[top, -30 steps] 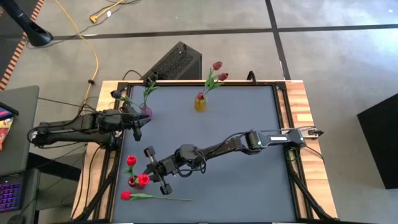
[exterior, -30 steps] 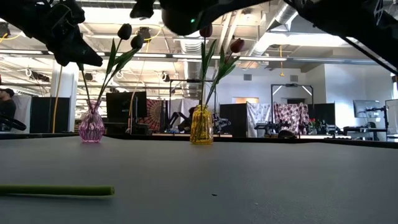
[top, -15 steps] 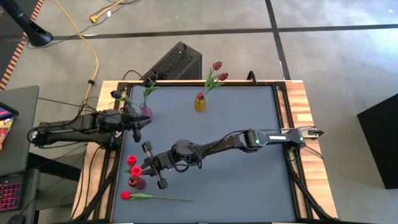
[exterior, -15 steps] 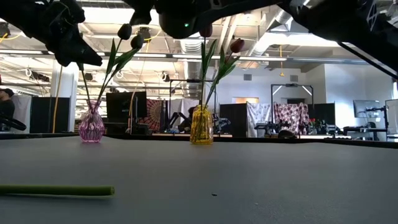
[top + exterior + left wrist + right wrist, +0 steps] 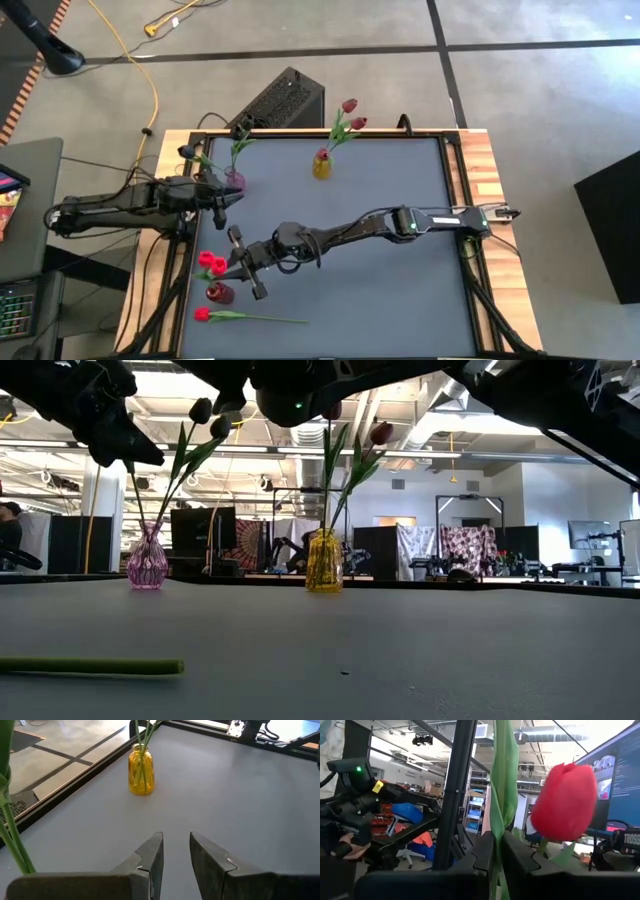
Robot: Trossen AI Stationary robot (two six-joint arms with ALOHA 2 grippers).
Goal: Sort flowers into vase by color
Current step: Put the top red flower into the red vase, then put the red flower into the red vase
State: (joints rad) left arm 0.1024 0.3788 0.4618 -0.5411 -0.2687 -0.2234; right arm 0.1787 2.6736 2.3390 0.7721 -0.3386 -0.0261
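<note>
We note the flowers spread over three vases and the bare tabletop [image 5: 380,210]. Two bright red tulips [image 5: 209,264] sit above a dark red vase [image 5: 219,293] near the tabletop's front left corner. In the right wrist view, the right claw [image 5: 496,851] has its fingers nearly closed on a green stem [image 5: 503,785], with a red tulip head [image 5: 566,802] just beside it. In the high view the right claw [image 5: 243,268] is just beside those red heads, its arm reaching diagonally across from the right edge.

A further red tulip [image 5: 203,314] lies flat along the front edge, just in front of the dark red vase; the low view shows its green stem [image 5: 90,666] lying on the surface.

The yellow vase [image 5: 322,166] stands near the middle of the far edge and holds maroon tulips [image 5: 349,106], which lean out beyond that edge. The low view shows this yellow vase [image 5: 324,561] upright, with green stems rising from it.

The pink vase [image 5: 234,180] stands near the far left corner; in the low view the pink vase [image 5: 147,563] holds near-black tulips [image 5: 211,417].

The left claw [image 5: 222,199] waits at the left edge, just beside the pink vase. In its wrist view the left claw [image 5: 175,851] stands slightly open, holding nothing, pointing toward the yellow vase [image 5: 140,772].
</note>
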